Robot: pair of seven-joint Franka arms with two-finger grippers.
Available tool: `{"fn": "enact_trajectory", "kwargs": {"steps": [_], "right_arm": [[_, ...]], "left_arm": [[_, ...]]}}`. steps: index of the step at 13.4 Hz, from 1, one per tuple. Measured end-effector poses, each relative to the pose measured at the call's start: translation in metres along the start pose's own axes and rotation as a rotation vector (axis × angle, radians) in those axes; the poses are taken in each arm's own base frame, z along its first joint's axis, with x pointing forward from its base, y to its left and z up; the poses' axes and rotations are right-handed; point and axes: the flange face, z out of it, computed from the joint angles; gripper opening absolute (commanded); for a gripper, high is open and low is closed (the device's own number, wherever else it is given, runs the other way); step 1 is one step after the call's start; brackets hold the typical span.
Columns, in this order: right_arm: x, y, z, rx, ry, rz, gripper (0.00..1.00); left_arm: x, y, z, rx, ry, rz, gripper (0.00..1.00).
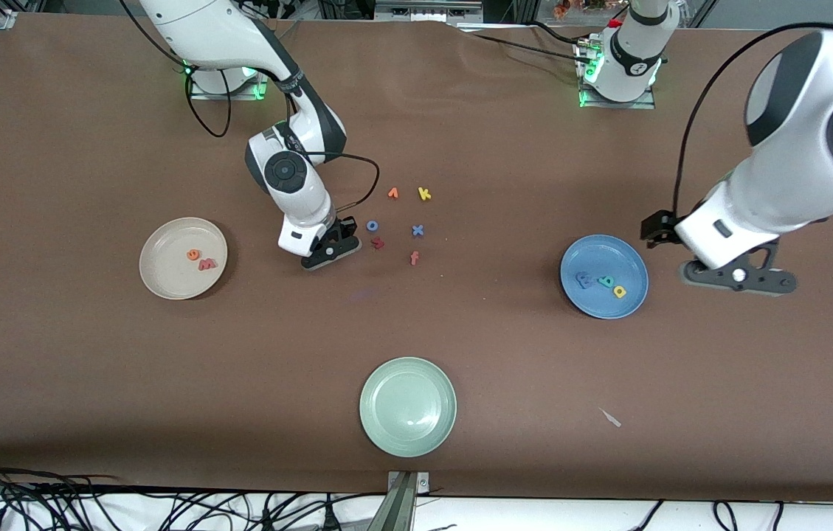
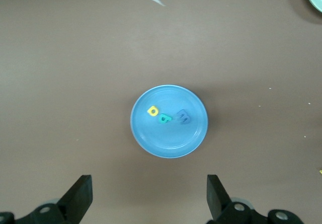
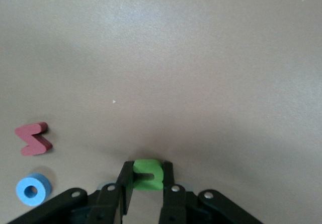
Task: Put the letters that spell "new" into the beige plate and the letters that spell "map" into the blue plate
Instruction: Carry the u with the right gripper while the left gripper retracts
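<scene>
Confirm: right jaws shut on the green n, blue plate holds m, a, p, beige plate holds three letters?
Not quite: the beige plate holds two letters, per the front view. The right gripper is shut on the green n, and the blue plate holds m, a, p.

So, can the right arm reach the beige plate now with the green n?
Probably yes. The right gripper is shut on the green n, and the bare table between it and the beige plate holds no obstacle.
</scene>
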Motion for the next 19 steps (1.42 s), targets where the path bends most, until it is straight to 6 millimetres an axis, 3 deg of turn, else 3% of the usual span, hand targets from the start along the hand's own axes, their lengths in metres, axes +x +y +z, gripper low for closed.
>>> {"fn": "enact_trajectory", "kwargs": {"steps": [5, 7, 9, 12, 15, 19], "right_arm": [[0.007, -0.004, -0.006, -0.003, -0.026, -0.006, 0.19], [0.02, 0.01, -0.022, -0.018, -0.054, 0.001, 0.19], [0.031, 0.04, -0.048, -0.043, -0.091, 0.007, 0.19], [0.034, 0.103, -0.081, -0.079, -0.134, 0.059, 0.19], [0.026, 0.166, -0.093, -0.11, -0.177, 0.128, 0.19], [0.01, 0.23, -0.098, -0.131, -0.228, 0.235, 0.21]], "left_arm": [[-0.014, -0.015, -0.005, -0.016, 0.18, -0.051, 1.0], [-0.026, -0.023, -0.006, -0.047, 0.181, -0.08, 1.0], [-0.035, -0.024, -0.011, -0.117, 0.18, -0.102, 1.0], [-0.049, -0.023, -0.013, -0.13, 0.175, -0.108, 1.0], [-0.052, -0.03, -0.001, -0.127, 0.16, -0.123, 1.0], [-0.059, -0.036, -0.008, -0.126, 0.173, -0.133, 1.0]]}}
